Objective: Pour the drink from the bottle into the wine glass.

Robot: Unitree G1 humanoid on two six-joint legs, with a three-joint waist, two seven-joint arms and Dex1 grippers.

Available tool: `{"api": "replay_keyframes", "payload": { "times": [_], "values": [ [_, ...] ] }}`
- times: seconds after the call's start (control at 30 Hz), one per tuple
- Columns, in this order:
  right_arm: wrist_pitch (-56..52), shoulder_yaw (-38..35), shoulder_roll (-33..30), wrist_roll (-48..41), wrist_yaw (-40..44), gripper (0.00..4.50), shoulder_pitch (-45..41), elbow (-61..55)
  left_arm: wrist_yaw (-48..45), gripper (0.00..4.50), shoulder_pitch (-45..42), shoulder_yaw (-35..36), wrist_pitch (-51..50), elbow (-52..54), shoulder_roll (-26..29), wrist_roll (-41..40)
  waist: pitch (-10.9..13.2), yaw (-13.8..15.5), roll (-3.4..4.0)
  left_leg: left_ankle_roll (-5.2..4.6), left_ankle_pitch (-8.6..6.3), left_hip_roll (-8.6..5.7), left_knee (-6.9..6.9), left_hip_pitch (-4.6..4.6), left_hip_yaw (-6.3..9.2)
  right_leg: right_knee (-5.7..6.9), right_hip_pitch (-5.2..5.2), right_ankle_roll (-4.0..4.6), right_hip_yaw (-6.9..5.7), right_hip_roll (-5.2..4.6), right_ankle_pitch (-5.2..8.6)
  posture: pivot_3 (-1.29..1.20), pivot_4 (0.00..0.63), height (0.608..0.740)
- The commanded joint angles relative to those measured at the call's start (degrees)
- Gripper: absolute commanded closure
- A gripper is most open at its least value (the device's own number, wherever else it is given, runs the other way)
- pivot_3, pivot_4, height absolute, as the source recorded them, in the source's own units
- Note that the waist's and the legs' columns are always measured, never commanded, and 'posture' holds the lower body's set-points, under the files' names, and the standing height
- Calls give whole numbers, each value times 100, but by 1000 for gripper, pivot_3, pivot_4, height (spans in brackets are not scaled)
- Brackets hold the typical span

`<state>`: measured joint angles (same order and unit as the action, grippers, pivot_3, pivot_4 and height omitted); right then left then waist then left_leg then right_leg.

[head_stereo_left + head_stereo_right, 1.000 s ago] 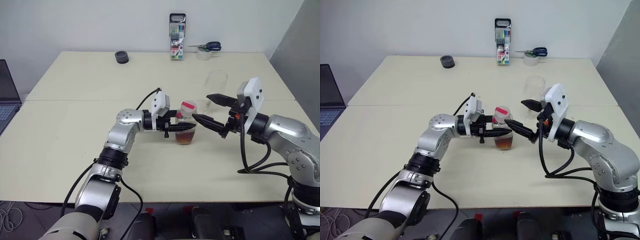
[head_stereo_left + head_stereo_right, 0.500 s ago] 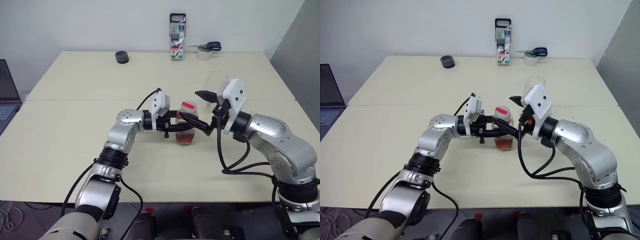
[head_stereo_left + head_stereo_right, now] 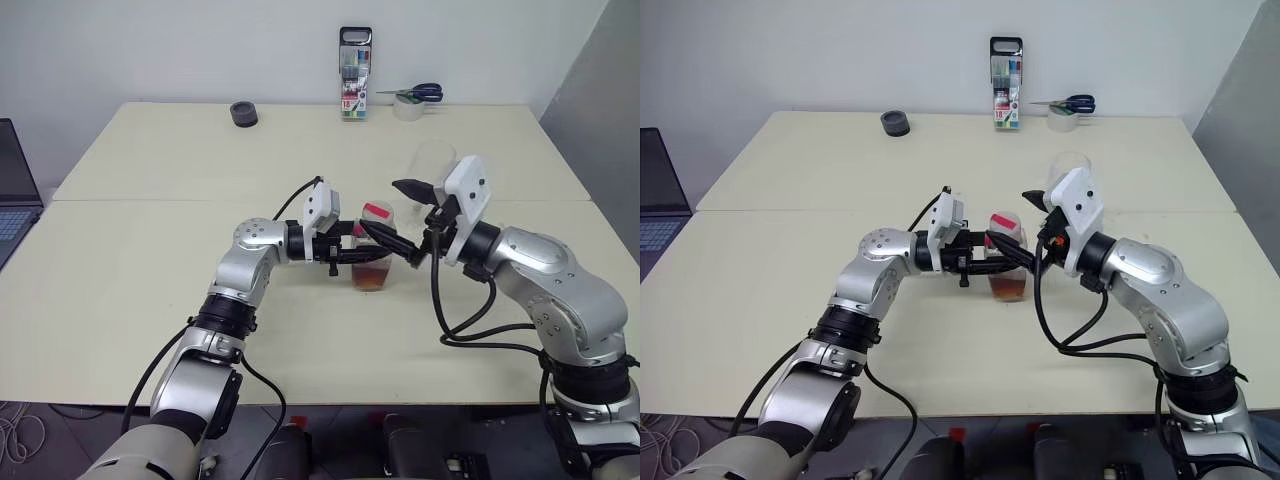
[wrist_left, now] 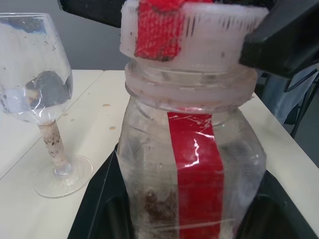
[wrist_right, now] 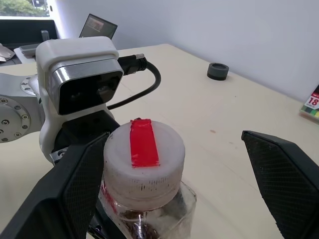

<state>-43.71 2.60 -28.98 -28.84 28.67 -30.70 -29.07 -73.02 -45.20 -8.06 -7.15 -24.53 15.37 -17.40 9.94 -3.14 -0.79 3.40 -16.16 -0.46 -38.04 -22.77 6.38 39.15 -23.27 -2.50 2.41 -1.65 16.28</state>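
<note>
At mid-surface [image 3: 150,290] I had left fingers [image 3: 362,256] clamped on the bottle [image 3: 374,262], upright; right fingers [image 5: 179,164] wide, straddling the cap [image 5: 143,159]. I'd centre, then close squarely before twisting. Glass [image 3: 434,165] stood near behind.

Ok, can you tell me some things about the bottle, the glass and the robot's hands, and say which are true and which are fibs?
1. The left gripper is shut on the bottle. True.
2. The cap is off the bottle. False: the cap is on.
3. The right gripper is open, a finger on either side of the cap. True.
4. The glass is full of drink. False: it looks empty; the drink is low in the bottle.
5. The glass lies on its side. False: it stands upright on the table.
</note>
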Motion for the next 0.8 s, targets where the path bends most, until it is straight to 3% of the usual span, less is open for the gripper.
{"api": "replay_keyframes", "payload": {
  "times": [0.03,0.8],
  "values": [
    [-50,-427,-87,-120,-76,0,12,-198,-26,2739,-60,45,71,242,-13,-89,0,0,0,0,0,0,0,0,0,0,0,0,0,0,0,0,150,740],
    [-283,-453,-199,-572,49,0,148,-422,-44,2739,-77,43,110,195,6,-66,0,2,0,-1,0,0,0,0,0,0,0,0,0,0,0,0,150,740]
  ]
}}
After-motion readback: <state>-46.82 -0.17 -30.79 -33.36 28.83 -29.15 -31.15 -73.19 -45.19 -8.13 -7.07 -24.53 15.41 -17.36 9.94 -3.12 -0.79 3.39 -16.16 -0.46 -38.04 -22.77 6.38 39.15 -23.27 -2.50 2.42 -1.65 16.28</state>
